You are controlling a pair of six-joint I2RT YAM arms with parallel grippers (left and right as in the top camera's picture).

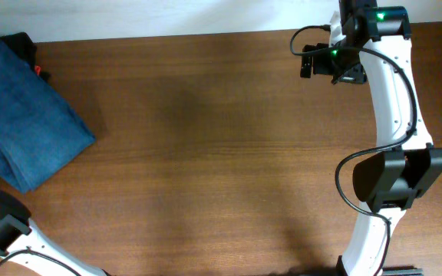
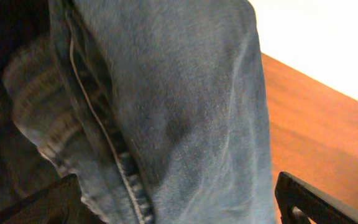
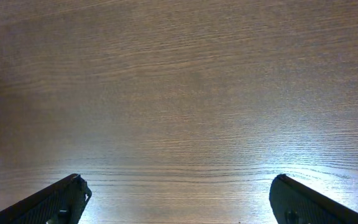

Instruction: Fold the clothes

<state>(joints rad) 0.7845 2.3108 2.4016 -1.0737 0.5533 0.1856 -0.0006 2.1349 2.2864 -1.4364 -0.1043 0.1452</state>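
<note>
The jeans (image 1: 29, 123), at the far-left corner of the surface (image 1: 229, 153), are found just ahead of the wide-spread left fingers (image 2: 319, 200) (the right fingers (image 3: 51, 202), also wide, are seen well apart).

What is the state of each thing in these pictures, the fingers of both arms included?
jeans, folded in layers, lying flat.
black garment, bunched, partly under the jeans.
left gripper, fingers open, close to the jeans.
right gripper, fingers open, holding nothing.

Blue jeans (image 2: 185, 106) with a stitched seam cover the brown table (image 2: 316, 124), the left claw (image 2: 179, 208) spread wide above them.
</note>
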